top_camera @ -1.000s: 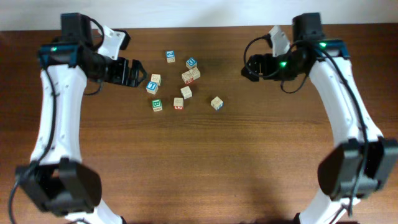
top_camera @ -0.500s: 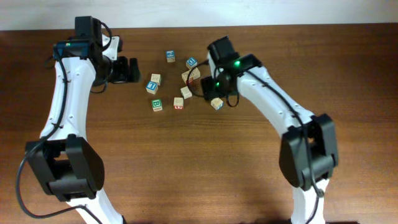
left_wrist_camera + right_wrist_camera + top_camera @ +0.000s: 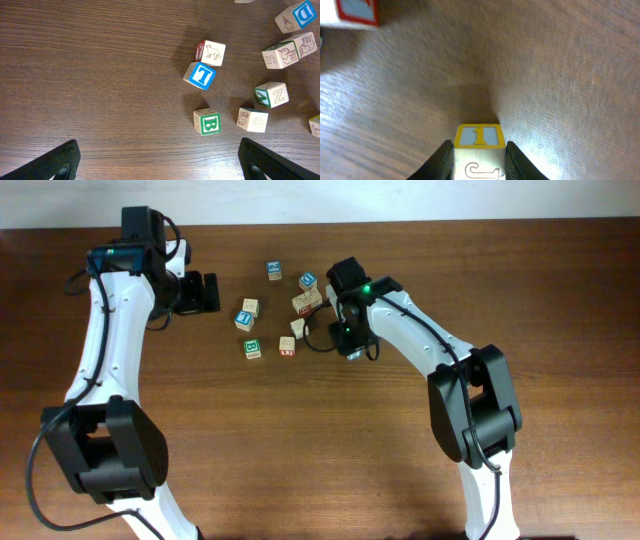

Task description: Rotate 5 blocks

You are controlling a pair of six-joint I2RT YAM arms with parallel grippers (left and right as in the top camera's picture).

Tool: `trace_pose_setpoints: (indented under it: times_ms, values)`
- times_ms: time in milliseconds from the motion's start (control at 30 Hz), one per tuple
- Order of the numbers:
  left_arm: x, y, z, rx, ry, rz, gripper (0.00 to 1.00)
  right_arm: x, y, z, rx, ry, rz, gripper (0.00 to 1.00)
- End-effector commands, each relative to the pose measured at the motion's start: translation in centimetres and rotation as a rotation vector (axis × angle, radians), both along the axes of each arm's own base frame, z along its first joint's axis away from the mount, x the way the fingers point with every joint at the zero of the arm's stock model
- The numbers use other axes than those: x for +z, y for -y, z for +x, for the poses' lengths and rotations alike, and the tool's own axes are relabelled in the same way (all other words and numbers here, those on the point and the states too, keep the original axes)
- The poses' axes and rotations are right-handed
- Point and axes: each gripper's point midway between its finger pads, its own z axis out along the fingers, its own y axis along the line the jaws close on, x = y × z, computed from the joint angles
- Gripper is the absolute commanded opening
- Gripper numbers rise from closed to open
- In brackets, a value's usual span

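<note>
Several small wooden alphabet blocks lie scattered at the table's back centre. My right gripper point(image 3: 349, 343) has come down over the rightmost one, and the arm hides most of it from overhead. In the right wrist view that block point(image 3: 479, 136) shows a yellow-framed "1", and my right gripper point(image 3: 479, 152) is closing on it, a black finger point(image 3: 445, 157) at each side. My left gripper point(image 3: 207, 292) stays open to the left of the cluster, holding nothing. Its wrist view shows the blue "T" block point(image 3: 199, 76), the green "B" block point(image 3: 207, 121) and the "Z" block point(image 3: 271, 94) ahead of the left gripper point(image 3: 157, 161).
A red-edged block point(image 3: 355, 12) lies just beyond the "1" block at the upper left of the right wrist view. Other blocks sit close by at the cluster's top: a blue-faced one point(image 3: 308, 281) and a pair touching each other point(image 3: 307, 302).
My right arm swung in from the far right, came down over the rightmost block and began closing its fingers on it. The left arm drew back a little to the left and stayed open.
</note>
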Motion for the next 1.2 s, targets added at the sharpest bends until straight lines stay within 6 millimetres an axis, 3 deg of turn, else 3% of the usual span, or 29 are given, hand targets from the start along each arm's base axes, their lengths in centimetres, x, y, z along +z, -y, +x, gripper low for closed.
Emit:
trace_pose_setpoints:
  times_ms: [0, 100, 300, 367, 433, 500, 600, 700, 767, 833, 1000, 1100, 1167]
  values:
    - [0.1, -0.2, 0.3, 0.016, 0.004, 0.005, 0.99, -0.6, 0.9, -1.8, -0.172, -0.094, -0.023, 0.28]
    - [0.1, -0.2, 0.3, 0.016, 0.004, 0.005, 0.99, -0.7, 1.5, -5.5, -0.336, -0.262, -0.033, 0.29]
    - [0.1, -0.2, 0.3, 0.016, 0.003, 0.005, 0.99, -0.4, 2.4, -7.9, -0.390, -0.356, -0.084, 0.30]
    - [0.1, -0.2, 0.2, 0.015, 0.000, 0.005, 0.99, -0.4, 2.4, -8.3, -0.413, -0.374, -0.087, 0.37]
    - [0.1, -0.2, 0.2, 0.016, 0.000, 0.005, 0.99, -0.2, 2.2, -8.2, -0.413, -0.377, -0.073, 0.50]
    - [0.1, -0.2, 0.2, 0.015, 0.001, 0.005, 0.99, 0.8, 1.7, -7.2, -0.390, -0.344, -0.051, 0.62]
    - [0.1, -0.2, 0.2, 0.015, 0.000, 0.005, 0.99, 3.9, 0.1, -3.8, -0.357, -0.233, 0.030, 0.65]
    - [0.1, -0.2, 0.2, 0.016, 0.001, 0.005, 0.99, 5.8, -4.0, 0.9, -0.298, -0.062, 0.220, 0.66]
    - [0.1, -0.2, 0.2, 0.016, 0.001, 0.005, 0.99, 5.9, -6.2, 2.9, -0.307, 0.012, 0.295, 0.66]
    - [0.1, -0.2, 0.2, 0.016, 0.001, 0.005, 0.99, 5.4, -8.7, 4.7, -0.277, 0.093, 0.342, 0.67]
    - [0.1, -0.2, 0.2, 0.016, 0.001, 0.005, 0.99, 2.0, -10.9, 5.5, -0.165, 0.151, 0.308, 0.68]
    - [0.1, -0.2, 0.2, 0.016, 0.001, 0.005, 0.99, 0.7, -10.6, 5.5, -0.154, 0.147, 0.275, 0.67]
    - [0.1, -0.2, 0.2, 0.016, 0.001, 0.005, 0.99, -0.2, -9.7, 5.6, -0.157, 0.158, 0.224, 0.56]
